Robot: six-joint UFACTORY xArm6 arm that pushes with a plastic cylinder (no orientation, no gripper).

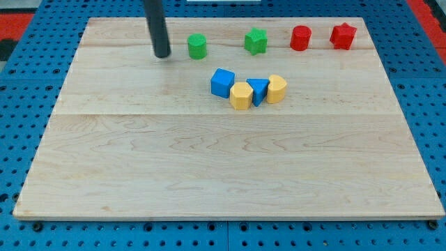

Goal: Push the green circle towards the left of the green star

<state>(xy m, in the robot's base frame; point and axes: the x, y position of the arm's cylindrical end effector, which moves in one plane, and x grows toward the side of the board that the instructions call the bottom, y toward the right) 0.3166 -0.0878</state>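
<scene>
1. The green circle [197, 46] stands near the desk's [209, 174] top edge, a little left of its middle. The green star [256, 41] sits near the same edge to the view's right of it, well apart, with bare wood between them.
2. My tip [162, 54] rests on the desk just beside the green circle, on the side towards the left edge. A narrow gap shows between the two, so they do not look to be touching.
3. There is no hand on this arm, only the rod, so nothing can be spread, pressed together or pinching.
4. As I judge it, the step in hand is the line-up: the tip is behind the circle, and the circle is not yet close to the star.
5. The next move calls for a straight slide towards the right edge, parallel to the top edge, kept centred on the circle so it does not roll off the tip.
6. It should end short of the star; the cluster of blue and yellow blocks lower down lies off that path.
</scene>
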